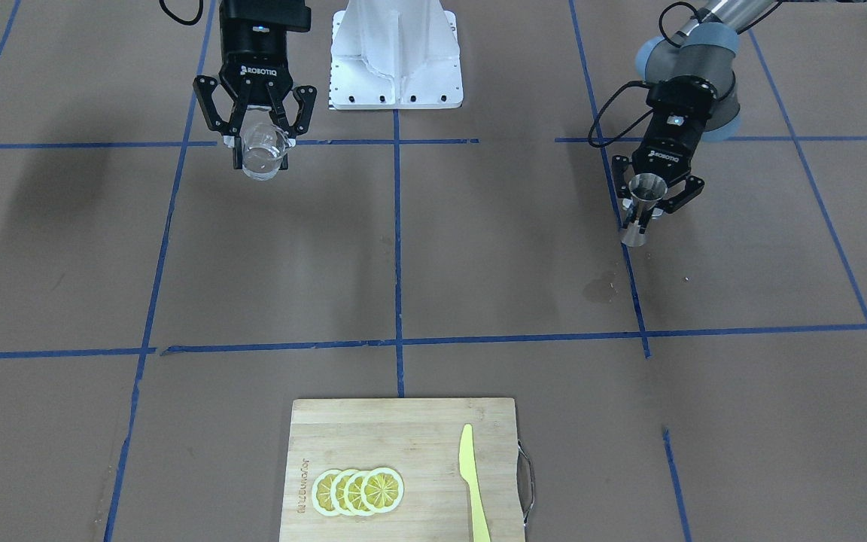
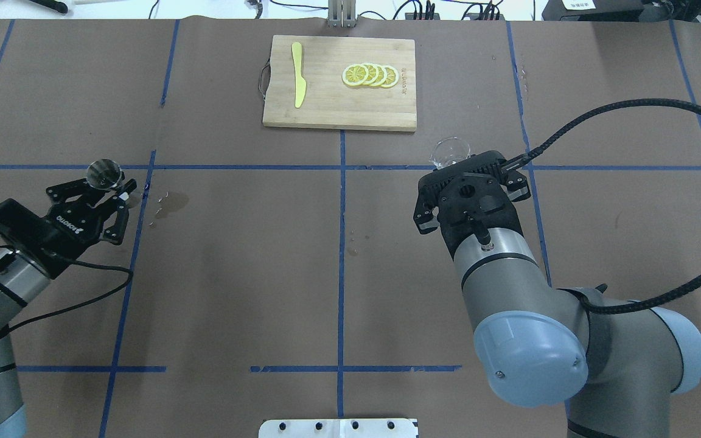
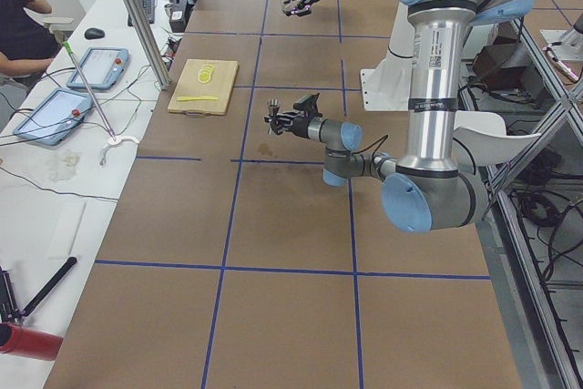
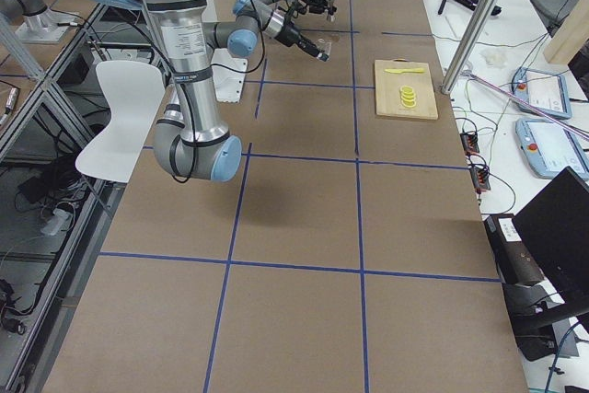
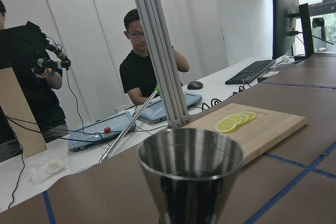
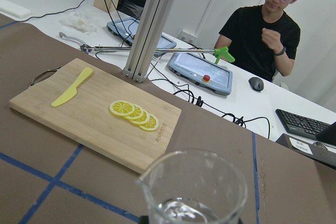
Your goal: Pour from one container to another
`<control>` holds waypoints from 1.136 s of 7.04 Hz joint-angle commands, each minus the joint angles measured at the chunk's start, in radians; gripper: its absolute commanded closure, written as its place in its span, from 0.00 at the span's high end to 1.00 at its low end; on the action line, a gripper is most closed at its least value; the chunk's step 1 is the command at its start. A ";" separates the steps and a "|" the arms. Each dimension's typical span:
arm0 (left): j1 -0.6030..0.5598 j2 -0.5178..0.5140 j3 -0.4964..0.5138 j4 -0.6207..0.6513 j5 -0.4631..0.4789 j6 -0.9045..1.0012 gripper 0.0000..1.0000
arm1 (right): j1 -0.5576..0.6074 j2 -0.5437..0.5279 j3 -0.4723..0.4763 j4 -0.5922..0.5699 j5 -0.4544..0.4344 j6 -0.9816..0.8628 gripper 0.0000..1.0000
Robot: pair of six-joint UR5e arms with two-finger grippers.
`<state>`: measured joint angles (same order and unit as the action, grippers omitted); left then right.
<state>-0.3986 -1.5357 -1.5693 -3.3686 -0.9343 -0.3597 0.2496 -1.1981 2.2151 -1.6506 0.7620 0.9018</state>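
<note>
Our right gripper (image 1: 263,143) clamped the glass cup (image 1: 260,159), our left gripper (image 1: 644,218) the steel jigger (image 1: 646,194) (well apart); we judged they must meet next.

Clear colourless glass cup (image 1: 262,153), silvery jigger (image 1: 636,232), brown table (image 1: 509,248) with blue tape grid (image 1: 398,263), yellow knife (image 1: 473,482).

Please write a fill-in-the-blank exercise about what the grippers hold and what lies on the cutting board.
Of the left gripper and the right gripper, the ____ one holds the steel jigger.
The glass cup is held by the ____ gripper.
On the cutting board, ____ lemon slices overlap, apart from a yellow knife.
Missing words: left; right; four.
</note>
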 commanded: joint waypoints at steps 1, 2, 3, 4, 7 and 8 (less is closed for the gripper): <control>-0.002 0.116 0.114 -0.173 0.000 -0.051 0.00 | 0.000 0.002 0.002 0.002 0.000 0.000 0.06; -0.002 0.170 0.135 -0.193 -0.001 -0.032 0.00 | 0.000 0.002 0.002 0.002 0.000 0.000 0.06; 0.000 0.166 0.140 -0.192 0.008 -0.036 0.00 | 0.000 0.002 0.002 0.002 0.000 0.000 0.06; 0.006 0.158 0.143 -0.187 0.053 -0.041 0.00 | 0.000 0.002 0.002 0.002 0.000 0.000 0.06; 0.015 0.109 0.170 -0.145 0.213 -0.177 0.00 | -0.001 -0.005 0.000 0.002 0.000 0.003 0.06; 0.014 0.111 0.173 -0.146 0.218 -0.179 0.00 | -0.001 -0.006 -0.002 0.002 0.000 0.003 0.06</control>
<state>-0.3850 -1.4221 -1.4064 -3.5247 -0.7408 -0.5103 0.2487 -1.2022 2.2148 -1.6490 0.7624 0.9048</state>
